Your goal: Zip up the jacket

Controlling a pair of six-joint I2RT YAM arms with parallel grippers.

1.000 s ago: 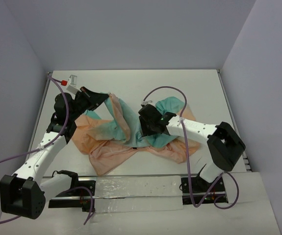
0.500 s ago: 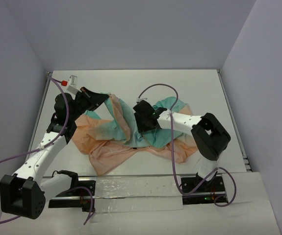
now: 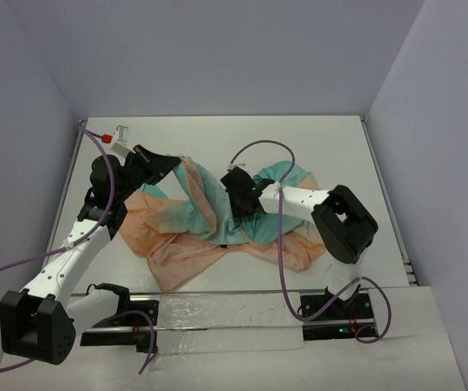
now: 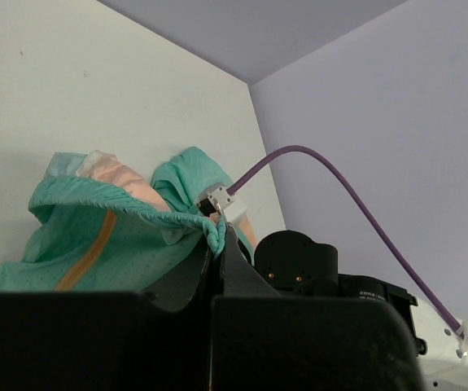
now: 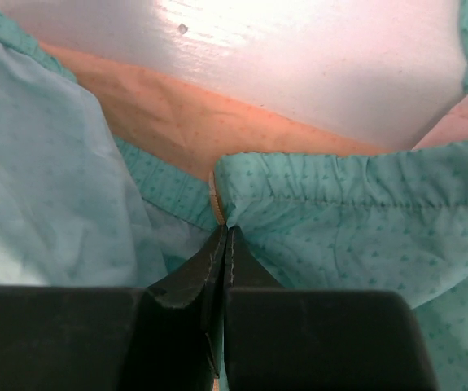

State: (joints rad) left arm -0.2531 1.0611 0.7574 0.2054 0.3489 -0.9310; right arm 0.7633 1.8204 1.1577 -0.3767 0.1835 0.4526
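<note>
The jacket (image 3: 185, 236) lies crumpled mid-table, peach-orange with teal-green folds. My left gripper (image 3: 173, 164) is shut on a teal hem at the jacket's far left and holds it raised; in the left wrist view the bunched hem (image 4: 177, 218) is pinched at the tips of the gripper (image 4: 218, 238). My right gripper (image 3: 235, 213) is low over the jacket's middle. In the right wrist view the gripper (image 5: 227, 231) is shut on the teal hem (image 5: 331, 183), right beside an orange zipper strip (image 5: 216, 199).
Purple cables (image 3: 258, 148) arc over the right arm and along the left arm. The right arm's elbow (image 3: 343, 221) stands over the jacket's right side. Grey walls close in on three sides. A shiny strip (image 3: 225, 314) runs along the near edge.
My right arm has swung its elbow left and its gripper has shifted slightly left over the jacket's middle. The left arm and its held hem have not moved.
</note>
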